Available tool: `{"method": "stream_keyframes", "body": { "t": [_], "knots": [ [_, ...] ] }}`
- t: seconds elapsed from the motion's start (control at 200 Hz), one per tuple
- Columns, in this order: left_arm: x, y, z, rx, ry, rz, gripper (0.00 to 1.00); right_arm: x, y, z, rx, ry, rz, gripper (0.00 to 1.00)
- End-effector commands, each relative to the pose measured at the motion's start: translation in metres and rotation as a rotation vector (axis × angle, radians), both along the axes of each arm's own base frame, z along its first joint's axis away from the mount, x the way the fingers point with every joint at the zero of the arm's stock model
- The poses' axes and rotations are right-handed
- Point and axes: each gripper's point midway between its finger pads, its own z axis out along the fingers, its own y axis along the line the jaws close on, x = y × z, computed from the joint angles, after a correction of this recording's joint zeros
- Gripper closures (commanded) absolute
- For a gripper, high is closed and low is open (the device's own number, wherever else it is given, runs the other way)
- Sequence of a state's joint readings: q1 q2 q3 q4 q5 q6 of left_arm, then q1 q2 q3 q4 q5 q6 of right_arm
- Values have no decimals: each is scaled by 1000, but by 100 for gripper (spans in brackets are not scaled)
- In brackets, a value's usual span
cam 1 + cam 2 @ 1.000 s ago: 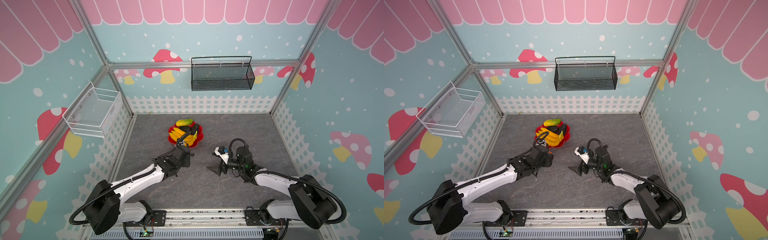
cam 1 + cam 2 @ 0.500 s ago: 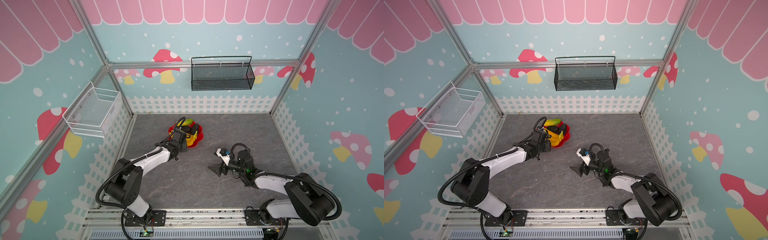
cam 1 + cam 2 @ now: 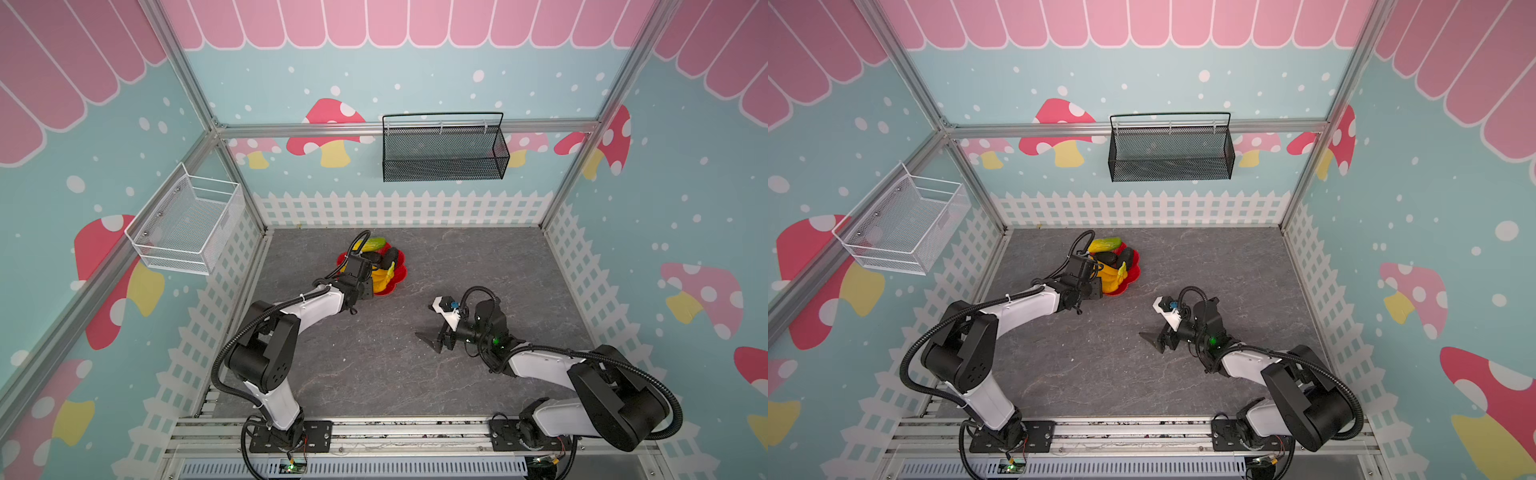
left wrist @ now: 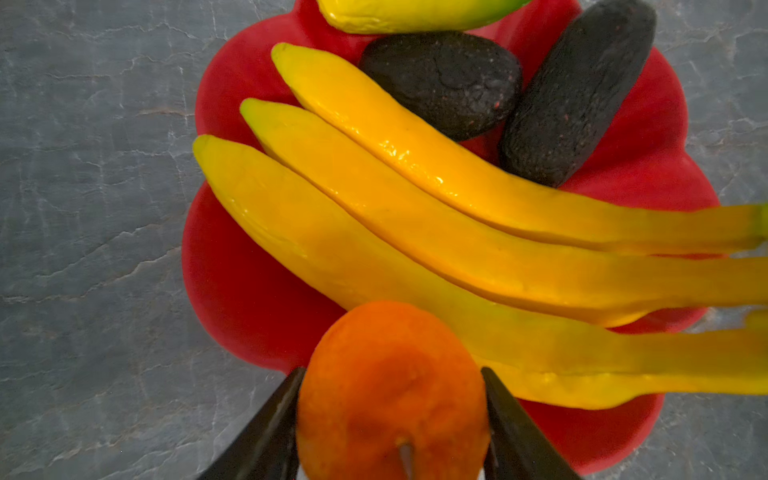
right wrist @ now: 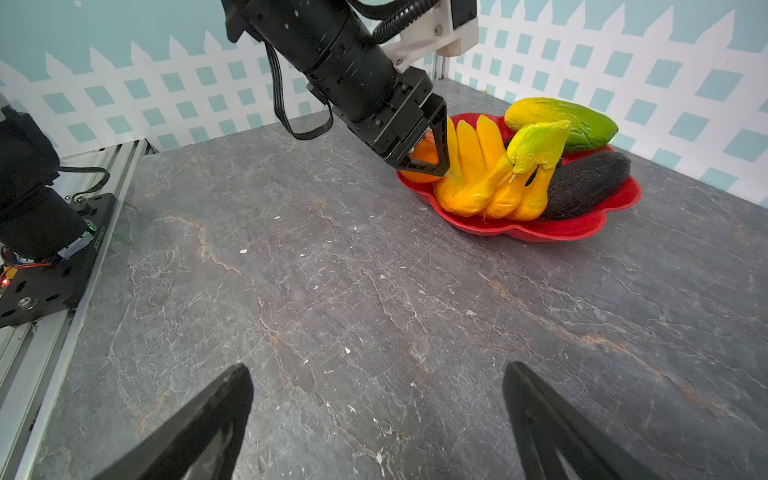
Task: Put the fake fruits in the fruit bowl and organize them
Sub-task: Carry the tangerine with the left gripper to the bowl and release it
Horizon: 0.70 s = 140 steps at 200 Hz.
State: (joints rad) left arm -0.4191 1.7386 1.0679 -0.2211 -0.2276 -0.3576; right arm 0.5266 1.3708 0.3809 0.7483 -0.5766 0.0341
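One orange (image 4: 390, 399) btw L pincer (image 4: 392, 370) tips: wrist cams only

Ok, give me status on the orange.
Left gripper opening around orange, over fruit bowl edge. Right gripper open, empty, away from bowl. Nothing blocking.

Five fruits (image 4: 415, 232), one bowl (image 4: 232, 282), two baskets (image 3: 442, 158)

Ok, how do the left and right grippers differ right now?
The left gripper has the orange between its fingers; the right gripper has nothing between its wide-open jaws. The left gripper is at the rim of the red bowl; the right gripper is over bare table, apart from it. Both have black tapered fingers.
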Motion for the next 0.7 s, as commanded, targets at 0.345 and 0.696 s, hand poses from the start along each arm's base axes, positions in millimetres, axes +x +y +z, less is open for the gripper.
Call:
{"method": "stream_keyframes", "body": {
  "t": [0.345,0.696],
  "knots": [
    [6,-1,46,-37,-127,-20,13,1,5,3,-3,-14,15,3],
    [-46,49,105,-38,-303,83,1,20,-28,11,55,3,-118,0]
  ]
}}
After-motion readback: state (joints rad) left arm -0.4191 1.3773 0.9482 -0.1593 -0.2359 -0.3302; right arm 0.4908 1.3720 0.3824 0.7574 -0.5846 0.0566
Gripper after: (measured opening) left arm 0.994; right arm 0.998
